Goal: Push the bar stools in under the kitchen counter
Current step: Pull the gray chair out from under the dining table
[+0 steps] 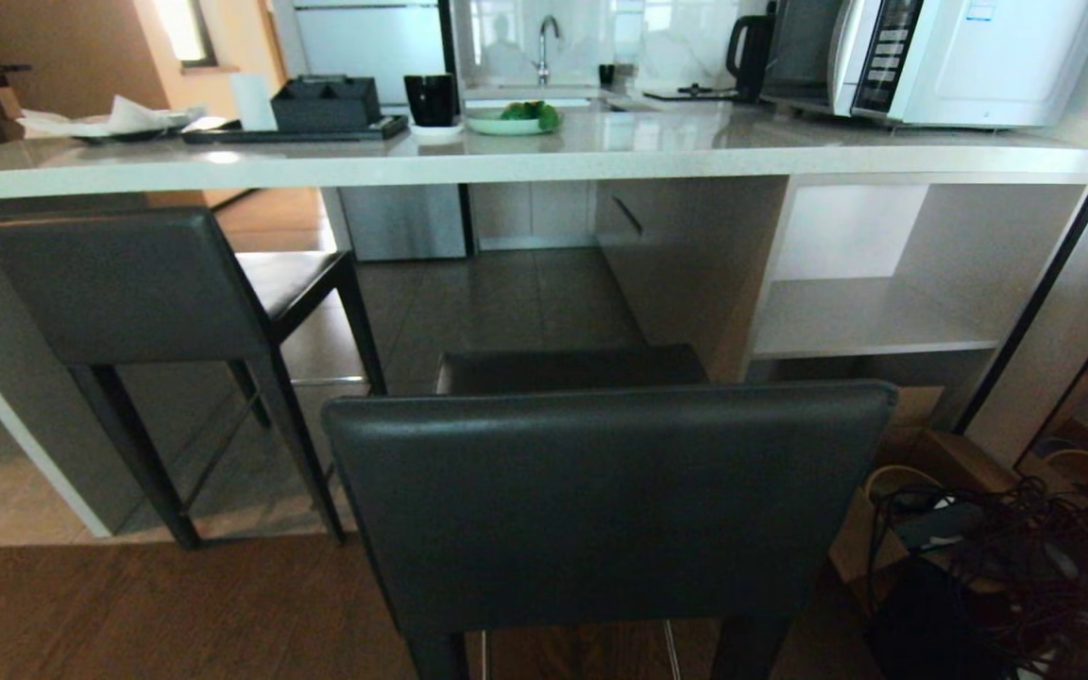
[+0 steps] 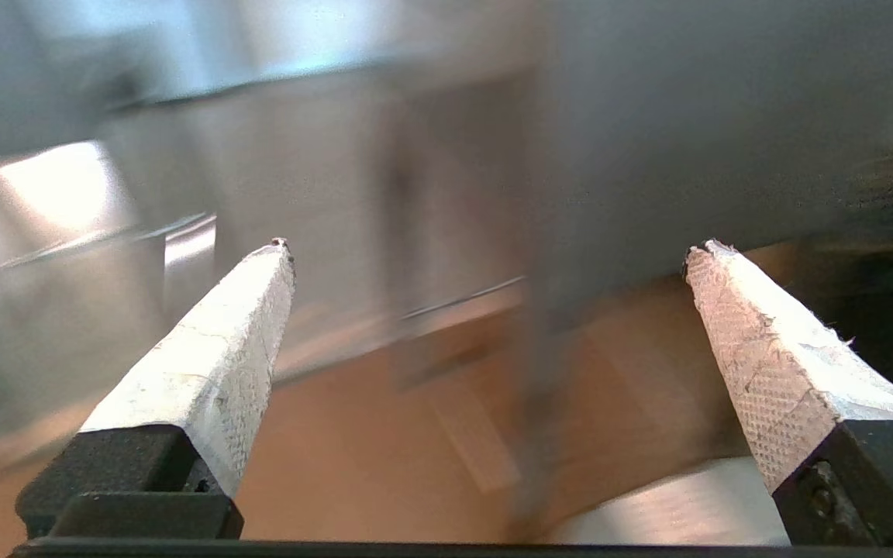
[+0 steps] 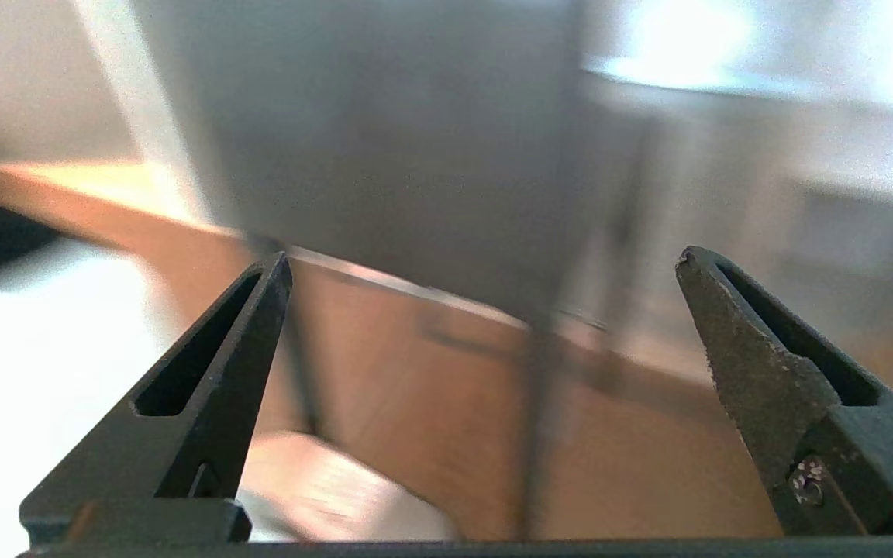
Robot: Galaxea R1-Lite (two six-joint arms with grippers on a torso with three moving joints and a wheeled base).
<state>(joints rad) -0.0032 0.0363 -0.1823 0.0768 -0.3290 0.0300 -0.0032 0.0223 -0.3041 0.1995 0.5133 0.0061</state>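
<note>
Two dark grey bar stools show in the head view. The near bar stool (image 1: 601, 501) stands in front of me with its backrest toward me, its seat short of the kitchen counter (image 1: 525, 156). The second bar stool (image 1: 138, 283) is at the left, its seat partly under the counter's edge. Neither arm appears in the head view. My left gripper (image 2: 485, 248) is open with nothing between its white-taped fingers (image 2: 222, 364); a blurred stool backrest (image 2: 710, 124) and leg lie ahead. My right gripper (image 3: 485, 260) is open and empty, facing a blurred grey backrest (image 3: 384, 155) and the wooden floor.
On the counter are a black tray (image 1: 294, 130), a black cup (image 1: 431, 99), a green plate (image 1: 511, 120), a kettle (image 1: 750, 57) and a microwave (image 1: 941, 57). White open shelves (image 1: 875, 312) sit at the right end. Tangled cables and boxes (image 1: 1007, 538) crowd the floor at right.
</note>
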